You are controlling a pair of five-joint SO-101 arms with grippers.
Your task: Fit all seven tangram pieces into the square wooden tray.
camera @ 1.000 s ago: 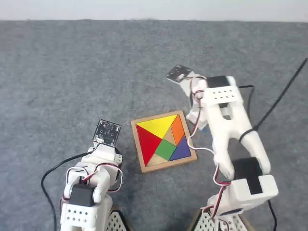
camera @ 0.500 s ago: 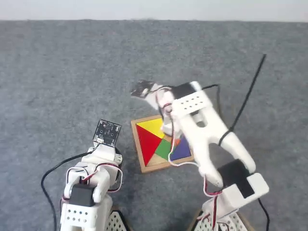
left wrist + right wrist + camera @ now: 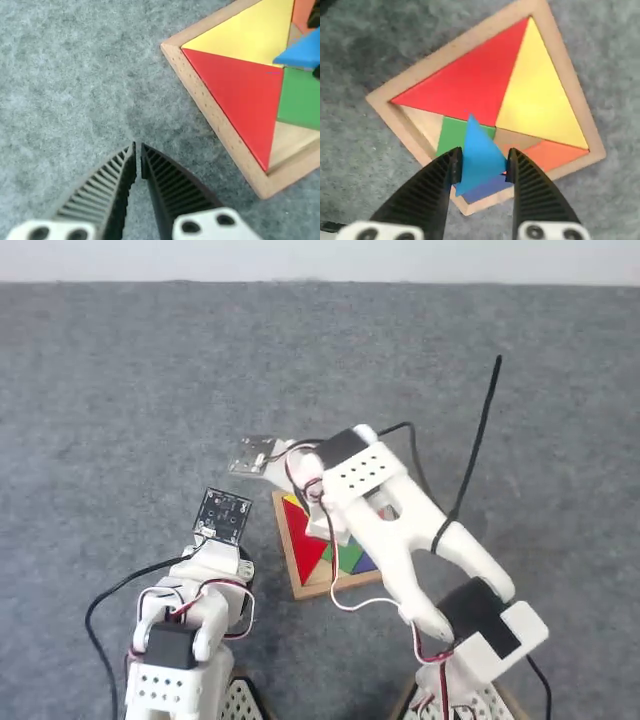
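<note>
Over the tray (image 3: 379,100), right tool (image 3: 483,156) — clasping blue triangle (image 3: 478,144)

Looks like a robotics lab or a hobby test rig, not a home. Set on a bench (image 3: 120,370) covered edge to edge in grey felt against a plain pale wall (image 3: 320,260), with a white plastic left arm (image 3: 185,630) and right arm (image 3: 400,530) mounted side by side, bare circuit boards (image 3: 223,515), loose red and white wires (image 3: 195,602) and a black cable (image 3: 484,415). Laid out with a wooden puzzle tray (image 3: 284,540) close by the arms.
</note>
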